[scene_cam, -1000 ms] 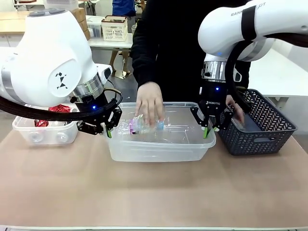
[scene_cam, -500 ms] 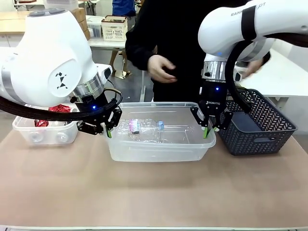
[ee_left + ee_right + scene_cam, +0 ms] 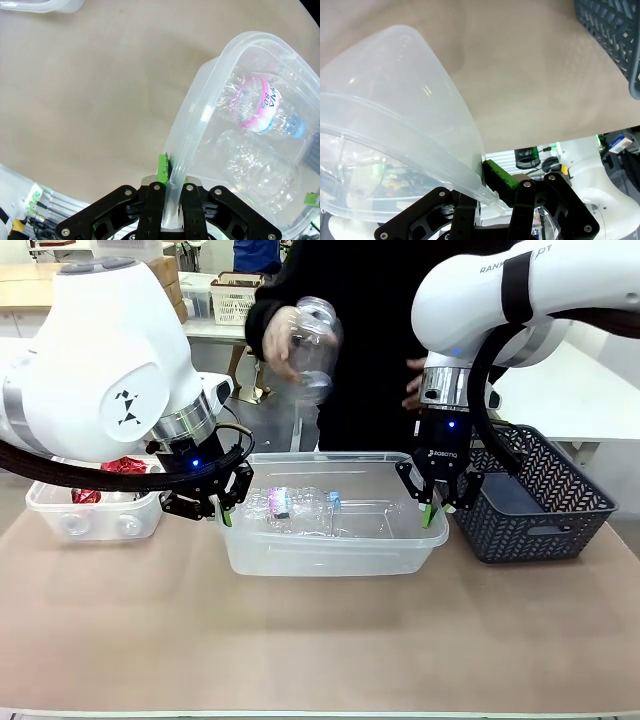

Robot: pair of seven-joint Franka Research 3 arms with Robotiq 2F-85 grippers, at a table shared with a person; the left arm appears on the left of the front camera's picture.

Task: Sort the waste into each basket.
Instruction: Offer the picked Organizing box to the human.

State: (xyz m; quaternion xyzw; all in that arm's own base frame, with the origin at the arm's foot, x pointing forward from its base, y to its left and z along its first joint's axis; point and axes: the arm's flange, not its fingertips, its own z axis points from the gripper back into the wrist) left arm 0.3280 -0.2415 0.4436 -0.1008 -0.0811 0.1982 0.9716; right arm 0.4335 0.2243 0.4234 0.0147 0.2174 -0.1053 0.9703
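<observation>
Front view faces across the table; both wrist views look closely down at the clear tub [image 3: 330, 540] it shows.

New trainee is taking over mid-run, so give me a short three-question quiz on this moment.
1. True or false: both grippers clamp the rim of the middle clear tub.
2. What is the person's hand holding above the tub?
3. Where are the red cans? A) grey lattice basket B) left clear tub C) on the table

Key: 1 true: left gripper, right gripper. 2 a clear plastic bottle. 3 B.
</observation>
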